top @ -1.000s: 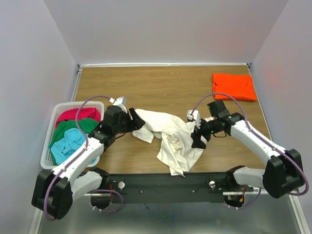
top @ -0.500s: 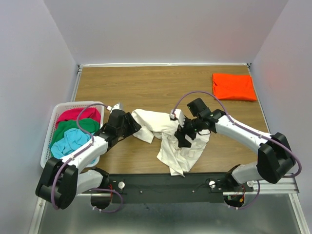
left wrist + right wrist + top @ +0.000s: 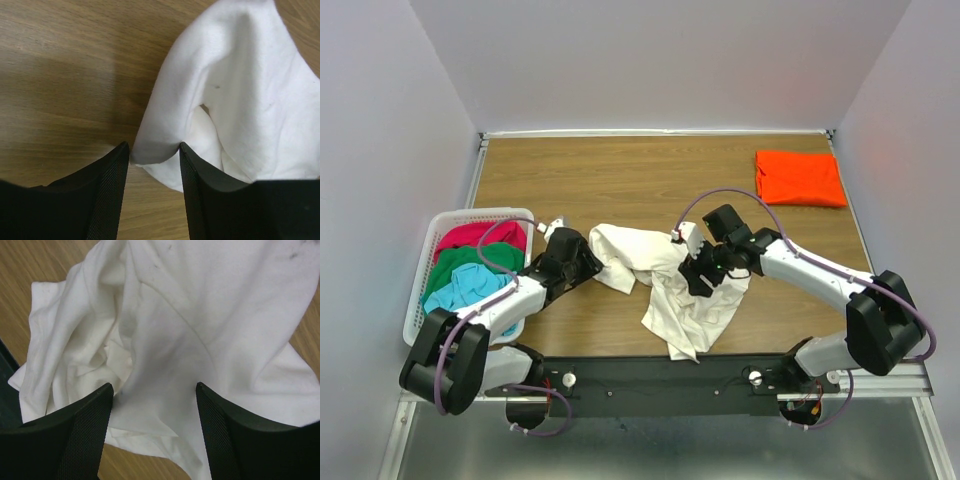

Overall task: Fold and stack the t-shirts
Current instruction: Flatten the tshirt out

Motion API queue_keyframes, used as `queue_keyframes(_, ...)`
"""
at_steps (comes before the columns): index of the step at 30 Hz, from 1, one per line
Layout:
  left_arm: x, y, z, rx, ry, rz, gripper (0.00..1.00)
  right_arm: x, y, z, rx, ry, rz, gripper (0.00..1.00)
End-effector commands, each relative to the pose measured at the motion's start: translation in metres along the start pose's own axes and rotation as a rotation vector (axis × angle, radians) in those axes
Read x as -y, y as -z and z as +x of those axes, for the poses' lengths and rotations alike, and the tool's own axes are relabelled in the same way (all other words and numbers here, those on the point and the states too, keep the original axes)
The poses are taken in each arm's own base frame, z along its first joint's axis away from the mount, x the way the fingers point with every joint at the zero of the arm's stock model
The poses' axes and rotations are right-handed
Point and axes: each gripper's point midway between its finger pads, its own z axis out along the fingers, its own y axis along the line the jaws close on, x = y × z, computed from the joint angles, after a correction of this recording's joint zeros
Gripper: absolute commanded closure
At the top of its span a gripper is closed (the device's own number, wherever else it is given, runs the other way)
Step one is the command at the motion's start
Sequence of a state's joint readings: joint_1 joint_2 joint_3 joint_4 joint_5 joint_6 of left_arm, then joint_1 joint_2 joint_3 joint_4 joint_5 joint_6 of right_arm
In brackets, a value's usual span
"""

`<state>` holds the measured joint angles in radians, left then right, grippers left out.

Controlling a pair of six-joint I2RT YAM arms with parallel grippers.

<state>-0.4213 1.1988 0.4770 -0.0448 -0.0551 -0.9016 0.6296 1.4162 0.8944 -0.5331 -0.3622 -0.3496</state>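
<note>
Top external, cream-white t-shirt [image 3: 670, 305] crumpled loosely, orange t-shirt [image 3: 800, 178] folded flat

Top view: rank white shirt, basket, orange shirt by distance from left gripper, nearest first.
1. white shirt: right at the left gripper, table center.
2. basket: to its left, at the table's left edge.
3. orange shirt: far right corner.

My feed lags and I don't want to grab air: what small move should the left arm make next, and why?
Probably close the left gripper on the white shirt: a rounded fold at its edge sits between the jaws, which stand apart and are not visibly pinching it. The right gripper hangs open over the crumpled middle, holding nothing.
</note>
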Motion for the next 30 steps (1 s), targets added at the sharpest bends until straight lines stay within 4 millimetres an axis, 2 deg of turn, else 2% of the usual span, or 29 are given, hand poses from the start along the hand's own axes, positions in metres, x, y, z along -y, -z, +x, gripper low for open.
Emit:
queue_keyframes(1,0.003,-0.006,-0.015,0.061,-0.010,-0.025,0.47,0.009,-0.002,0.004,-0.014,-0.005,0.061,0.36)
queue_keyframes(3,0.002,-0.009,-0.016,0.062,-0.015,-0.036,0.49,0.010,-0.001,0.003,-0.014,-0.004,0.069,0.46)
queue_keyframes(4,0.002,-0.010,-0.017,0.061,-0.018,-0.037,0.50,0.011,-0.001,0.002,-0.011,-0.003,0.073,0.58)
queue_keyframes(5,0.003,-0.012,-0.017,0.061,-0.023,-0.035,0.56,0.011,-0.001,0.002,-0.014,-0.002,0.074,0.63)
queue_keyframes(6,0.002,-0.013,-0.016,0.055,-0.028,-0.037,0.70,0.013,0.000,0.001,-0.012,-0.002,0.082,0.74)
queue_keyframes(8,0.006,-0.014,-0.017,0.050,-0.048,-0.029,0.86,0.014,0.002,-0.002,-0.007,-0.003,0.089,0.85)
queue_keyframes(9,0.008,-0.013,-0.019,0.053,-0.056,-0.019,0.95,0.018,0.005,-0.005,0.000,0.003,0.111,0.95)
queue_keyframes(10,0.011,-0.012,-0.021,0.059,-0.063,-0.011,0.99,0.020,0.008,-0.009,0.006,0.004,0.124,0.99)
queue_keyframes(12,0.025,-0.002,-0.037,0.104,-0.090,0.027,1.00,0.025,0.016,-0.015,0.010,0.031,0.158,0.99)
queue_keyframes(13,0.031,0.002,-0.043,0.124,-0.101,0.041,1.00,0.034,0.025,-0.024,0.016,0.056,0.202,0.99)
queue_keyframes(15,0.046,0.019,-0.068,0.197,-0.122,0.060,1.00,0.045,0.038,-0.037,0.028,0.098,0.259,0.99)
queue_keyframes(17,0.055,0.033,-0.090,0.265,-0.175,0.060,1.00,0.068,0.064,-0.062,0.055,0.151,0.372,0.99)
queue_keyframes(18,0.071,0.049,-0.109,0.320,-0.186,0.086,1.00,0.077,0.074,-0.070,0.068,0.166,0.408,1.00)
queue_keyframes(19,0.076,0.057,-0.121,0.355,-0.234,0.088,1.00,0.094,0.094,-0.089,0.100,0.186,0.472,1.00)
queue_keyframes(20,0.094,0.074,-0.142,0.413,-0.249,0.122,1.00,0.106,0.108,-0.097,0.110,0.187,0.521,1.00)
queue_keyframes(21,0.099,0.083,-0.154,0.446,-0.268,0.129,1.00,0.123,0.124,-0.102,0.124,0.173,0.569,1.00)
queue_keyframes(23,0.112,0.099,-0.178,0.509,-0.327,0.143,1.00,0.145,0.150,-0.119,0.156,0.183,0.627,1.00)
queue_keyframes(24,0.128,0.116,-0.197,0.558,-0.337,0.166,1.00,0.164,0.185,-0.139,0.218,0.174,0.699,1.00)
queue_keyframes(25,0.133,0.125,-0.210,0.591,-0.345,0.170,1.00,0.172,0.201,-0.148,0.247,0.173,0.731,0.99)
queue_keyframes(26,0.149,0.144,-0.230,0.641,-0.373,0.187,1.00,0.183,0.215,-0.154,0.268,0.157,0.762,0.99)
queue_keyframes(27,0.155,0.154,-0.240,0.668,-0.381,0.192,1.00,0.183,0.247,-0.179,0.362,0.172,0.786,0.99)
queue_keyframes(28,0.169,0.175,-0.259,0.720,-0.401,0.206,1.00,0.189,0.275,-0.191,0.429,0.173,0.807,0.99)
queue_keyframes(30,0.184,0.198,-0.276,0.778,-0.418,0.225,1.00,0.189,0.298,-0.202,0.474,0.188,0.838,0.99)
